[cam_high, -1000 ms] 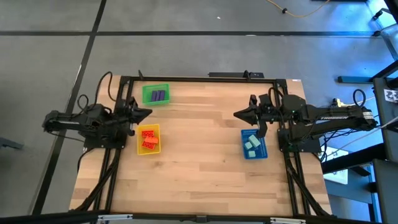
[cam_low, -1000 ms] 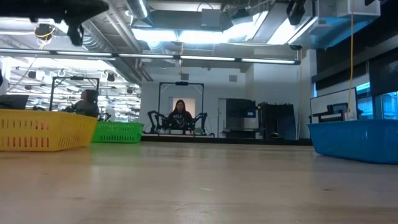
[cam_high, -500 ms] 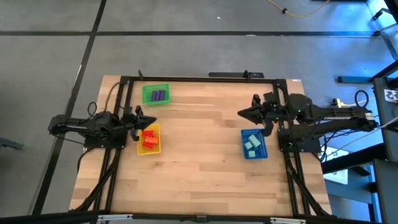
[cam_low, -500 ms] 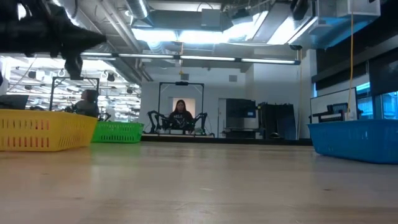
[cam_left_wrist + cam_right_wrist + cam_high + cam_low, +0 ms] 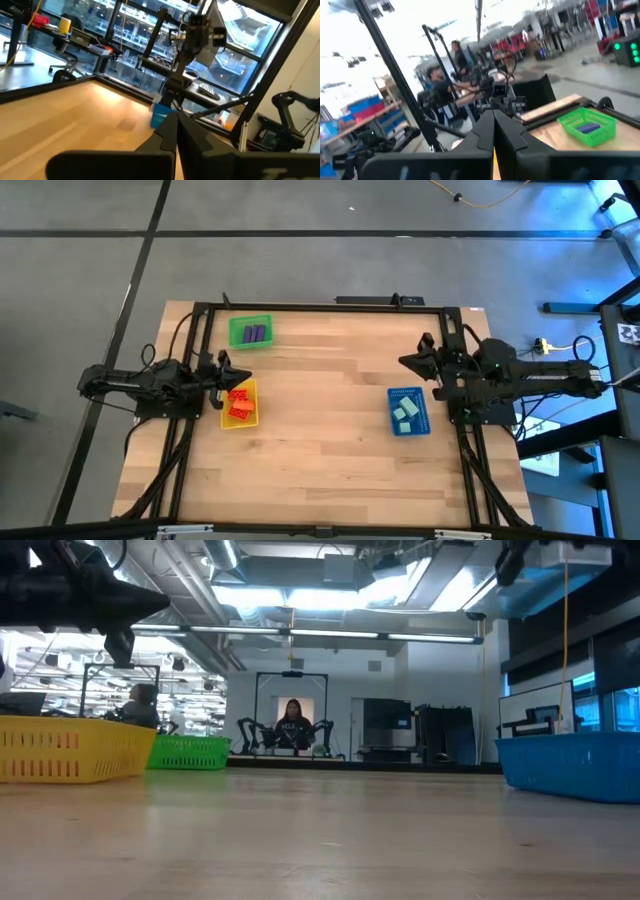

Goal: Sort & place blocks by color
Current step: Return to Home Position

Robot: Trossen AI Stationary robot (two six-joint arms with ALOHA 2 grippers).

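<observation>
Since no loose block shows on the desk, sorting looks done: orange-red blocks in yellow tray beside left gripper, purple blocks in green tray beyond it, teal blocks in blue tray near right gripper. Both sets of fingers pressed together, holding nothing.

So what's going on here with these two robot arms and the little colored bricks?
Neither arm holds anything. The left claw hangs shut beside the yellow tray of orange-red blocks; the right claw hangs shut near the blue tray of teal blocks. Purple blocks lie in the green tray. Every block in view sits in a tray, so the sorting looks done.
</observation>
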